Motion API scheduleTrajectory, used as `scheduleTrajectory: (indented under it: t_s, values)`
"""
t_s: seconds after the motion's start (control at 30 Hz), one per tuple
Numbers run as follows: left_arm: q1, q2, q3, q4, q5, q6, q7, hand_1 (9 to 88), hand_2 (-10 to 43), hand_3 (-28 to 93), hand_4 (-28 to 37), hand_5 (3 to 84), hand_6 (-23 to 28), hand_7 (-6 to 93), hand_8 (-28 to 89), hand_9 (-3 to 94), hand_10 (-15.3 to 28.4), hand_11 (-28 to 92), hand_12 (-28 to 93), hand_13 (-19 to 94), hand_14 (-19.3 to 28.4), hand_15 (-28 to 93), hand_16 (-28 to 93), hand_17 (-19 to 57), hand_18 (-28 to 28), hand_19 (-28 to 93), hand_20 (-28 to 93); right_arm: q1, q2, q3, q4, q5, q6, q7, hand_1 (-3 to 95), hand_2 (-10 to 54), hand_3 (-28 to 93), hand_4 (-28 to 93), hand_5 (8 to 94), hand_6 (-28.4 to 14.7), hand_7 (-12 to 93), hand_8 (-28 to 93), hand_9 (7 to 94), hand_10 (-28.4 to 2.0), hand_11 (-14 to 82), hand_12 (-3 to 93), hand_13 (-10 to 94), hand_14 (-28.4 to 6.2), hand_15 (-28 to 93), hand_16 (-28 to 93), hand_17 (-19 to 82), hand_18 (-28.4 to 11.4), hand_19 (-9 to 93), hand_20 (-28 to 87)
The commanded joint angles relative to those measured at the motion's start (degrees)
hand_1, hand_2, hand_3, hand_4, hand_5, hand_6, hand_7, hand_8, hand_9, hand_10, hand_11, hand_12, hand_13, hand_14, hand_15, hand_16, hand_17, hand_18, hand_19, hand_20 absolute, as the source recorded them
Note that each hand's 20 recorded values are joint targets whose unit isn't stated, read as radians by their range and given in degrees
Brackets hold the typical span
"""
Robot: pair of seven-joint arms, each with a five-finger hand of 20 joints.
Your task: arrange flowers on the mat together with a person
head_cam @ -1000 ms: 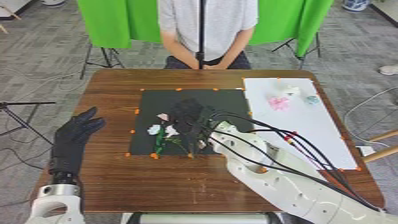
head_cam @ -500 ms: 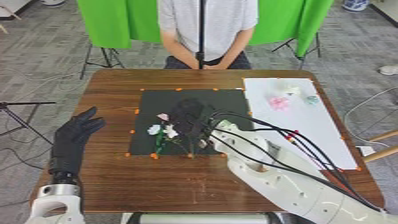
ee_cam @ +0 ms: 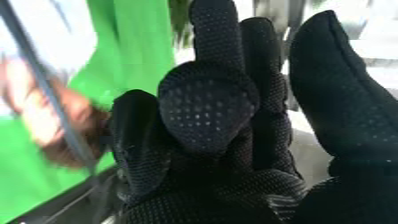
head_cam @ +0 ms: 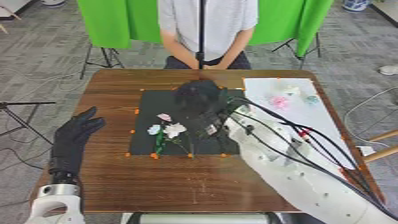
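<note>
- Over by the mat's [head_cam: 147, 102] left edge, toward its near corner, the head view is showing a small pink flower [head_cam: 163, 117], a bluish-white flower [head_cam: 155, 130] and a larger white flower [head_cam: 174, 130], bunching close together.
- The right hand [head_cam: 197, 95] is hovering around the mat's far edge, blurring; up close in the right wrist view, the right hand [ee_cam: 231, 195] is keeping its fingers mostly straight and loosely open, one bending toward the camera.
- The white flower is spreading ragged petals; a green stem [head_cam: 160, 146] is running down toward the mat's near edge.
- The mat is lying flat and black, orange bits dotting its edges.
- To its right, a white sheet [head_cam: 306, 117] is stretching along the table's [head_cam: 160, 185] right edge, carrying a pink bloom [head_cam: 281, 102], a cream bloom [head_cam: 291, 90] and a pale blue-green bloom [head_cam: 312, 99] near its far end.
- At the brown table's left edge, the left hand [head_cam: 82, 125] is resting open, fingers relaxed.
- Green cloth [head_cam: 293, 22] is hanging beyond the far edge, above grey flooring [head_cam: 49, 65].
</note>
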Motion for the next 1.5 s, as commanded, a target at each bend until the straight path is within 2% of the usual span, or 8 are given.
scheduleTrajectory:
  t_s: [0.03,0.13,0.27,0.33,0.47,0.6,0.83,1.5]
  values:
    - [1.1,-0.29,-0.25,-0.13,0.13,-0.34,-0.18,19.2,5.1,66,-28.3,47.2,3.6,11.2,-6,48.8,15.6,20,13,38,18.2,20,0,7.3,12.2,13,16,-14.2,0.9,21.4,-11.7,16.0,17.0,0.4,40.6,-9.5,69,-20,68.5,4.9,18,-13,81.8,-11.2,15.0,17.9,94,-0.1,54,27,62,-12.4,93,43]
    - [1.3,-0.3,-0.51,-0.35,0.12,-0.24,-0.15,19.3,5.1,66,-28.3,47.2,3.6,11.2,-6,48.7,15.6,20,13,38,18.2,20,0,7.3,12.2,13,16,-21.4,0.8,27.9,-14.5,26.3,20.7,-3.1,38.4,-9.5,68,-18,67.6,4.0,18,-12,75.8,-12.0,12.5,17.3,90,-2.7,42,28,57,-11.5,87,30]
    - [1.3,-0.4,-0.43,-0.35,0.18,-0.49,-0.05,19.3,5.2,66,-28.3,47.2,3.6,11.3,-6,48.8,15.5,20,13,38,18.1,20,0,7.3,12.2,13,16,-32.0,-3.4,38.7,-14.2,43.4,18.4,-14.6,31.9,-9.5,69,-16,62.4,2.1,17,-11,66.2,-13.1,9.3,16.7,75,-8.0,28,23,46,-11.7,68,24]
    - [1.7,-0.55,-0.55,-0.6,0.1,-0.27,0.09,19.4,5.2,66,-28.3,47.2,3.6,11.3,-6,48.7,15.6,20,13,38,18.1,20,0,7.3,12.2,13,16,-36.9,-6.5,43.3,-14.2,56.0,14.5,-16.9,28.2,-8.2,71,-16,61.0,1.7,17,-11,63.5,-13.3,8.9,16.0,69,-9.6,23,23,42,-12.8,57,28]
    - [1.8,-0.33,-0.41,-0.56,0.19,-0.45,-0.07,19.2,5.1,66,-28.3,47.2,3.6,11.2,-6,48.8,15.6,20,13,38,18.1,20,0,7.3,12.2,13,16,-44.1,-10.6,48.5,-14.4,77.4,8.5,-20.9,15.8,0.6,73,-16,56.0,-0.2,13,-9,55.4,-15.5,7.1,14.3,48,-14.6,14,20,31,-13.5,17,36]
    - [1.9,-0.51,-0.38,-0.64,0.14,-0.25,0.31,19.4,5.1,66,-28.3,47.3,3.6,11.3,-6,48.8,15.5,20,13,38,18.2,20,0,7.3,12.2,13,16,-49.7,-14.9,54.4,-14.4,76.7,-2.9,-20.6,10.4,1.3,77,-16,45.9,0.7,10,-9,45.2,-14.4,4.9,12.0,34,-12.9,9,13,23,-13.4,3,31]
    - [1.6,-0.67,-0.05,-0.7,0.57,-0.77,0.32,19.5,5.2,66,-28.3,47.3,3.6,11.2,-6,48.8,15.5,20,13,38,18.2,20,0,7.4,12.0,12,16,-54.4,-18.4,57.0,-15.0,74.2,-10.5,-19.4,3.9,2.2,77,-19,32.5,0.9,6,-9,32.8,-13.1,1.7,7.6,22,-9.3,4,5,15,-12.6,0,23]
    - [2.0,-0.97,-0.21,-0.88,0.41,-0.36,0.31,19.2,5.1,66,-28.3,47.3,3.6,11.2,-6,48.8,15.6,20,13,38,18.2,20,0,7.4,12.0,12,16,-58.3,-22.2,57.5,-15.6,75.8,-9.1,-20.1,3.9,0.3,78,-19,32.9,-0.1,6,-9,34.2,-13.3,2.6,7.8,24,-9.8,7,4,15,-12.9,2,22]
